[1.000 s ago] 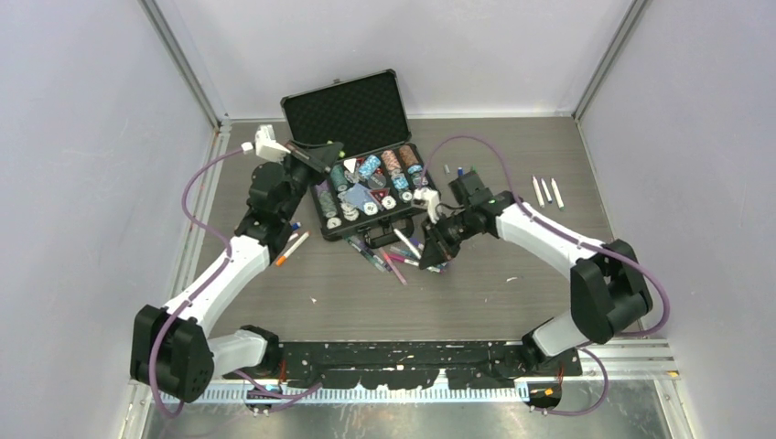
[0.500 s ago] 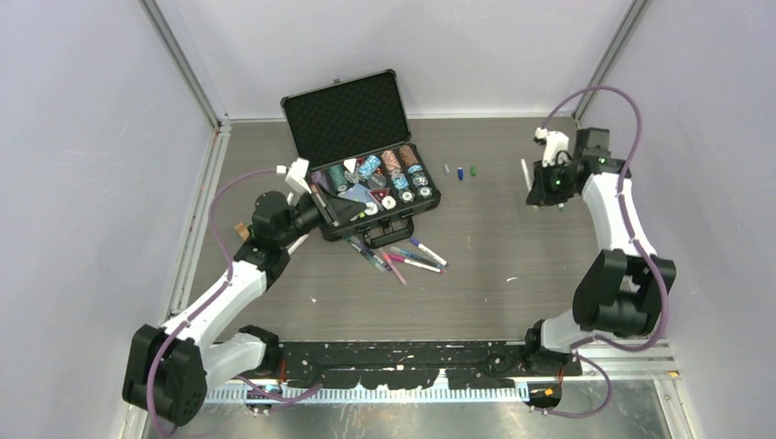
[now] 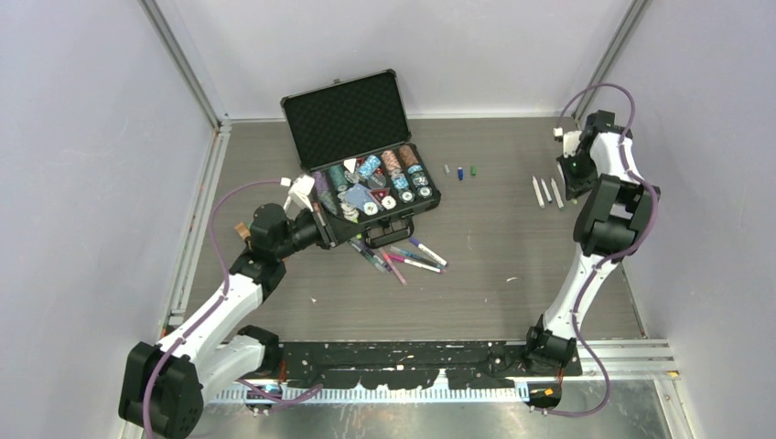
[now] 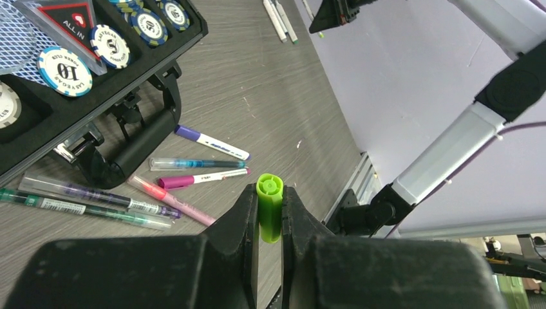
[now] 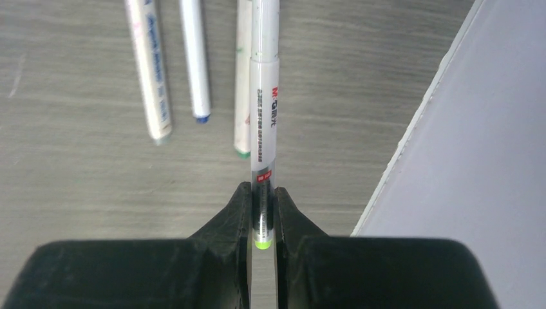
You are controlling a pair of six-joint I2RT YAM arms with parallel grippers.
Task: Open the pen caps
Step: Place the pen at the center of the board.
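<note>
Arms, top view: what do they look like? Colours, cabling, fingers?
The left arm and right arm match: white link shells, bulky black joint housings, a purple cable looping loosely along each. The left gripper and right gripper have matte black, wedge-shaped fingers. No markings that I can make out.

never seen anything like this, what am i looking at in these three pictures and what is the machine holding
These are two robot arms bolted to the near edge of a table. The wide picture looks down from above and shows the left arm and right arm. The other two pictures come from small cameras on each wrist, looking along the fingers. On the table sit an open black case of poker chips, a heap of pens in front of it, three small caps to its right, and three uncapped pens at the far right. The left gripper is shut on a lime green cap. The right gripper is shut on a white pen.
</note>
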